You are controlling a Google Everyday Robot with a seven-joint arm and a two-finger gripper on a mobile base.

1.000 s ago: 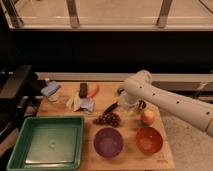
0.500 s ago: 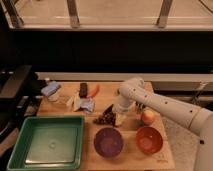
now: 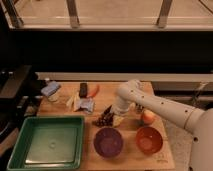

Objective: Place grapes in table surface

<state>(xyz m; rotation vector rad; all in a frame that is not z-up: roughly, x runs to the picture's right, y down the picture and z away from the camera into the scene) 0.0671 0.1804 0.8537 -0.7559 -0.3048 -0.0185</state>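
- Near left, green rectangular plastic tray [image 3: 20,150]; near centre, round purple bowl [image 3: 108,142]; near right, round orange bowl [image 3: 149,139]. Could swallow the bunch if let go too far toward the near side, so that it ends in a bowl rather than on wood.
- Near right corner of the flat light brown wooden table surface [image 3: 129,157]: a small dark mark, too small to read.
- Middle: small lumpy bunch of dark purple-brown grapes [image 3: 104,120], low at the wood just beyond the purple bowl's far rim, with the white two-finger gripper [image 3: 116,113] right beside it on the right. Closing; cannot tell whether clenched on the bunch yet.
- Could drag or scatter berries if pulled away while clamped; could send loose berries rolling toward the bowls or the tray.
- Just right of the gripper, round orange-yellow fruit [image 3: 147,117]; could be knocked rolling by a sideways swing of the arm.
- Farther left: crumpled blue-and-white packet [image 3: 86,104], dark rectangular bar [image 3: 83,90], reddish elongated object [image 3: 93,90], blue block [image 3: 51,89]. No legible print on any.
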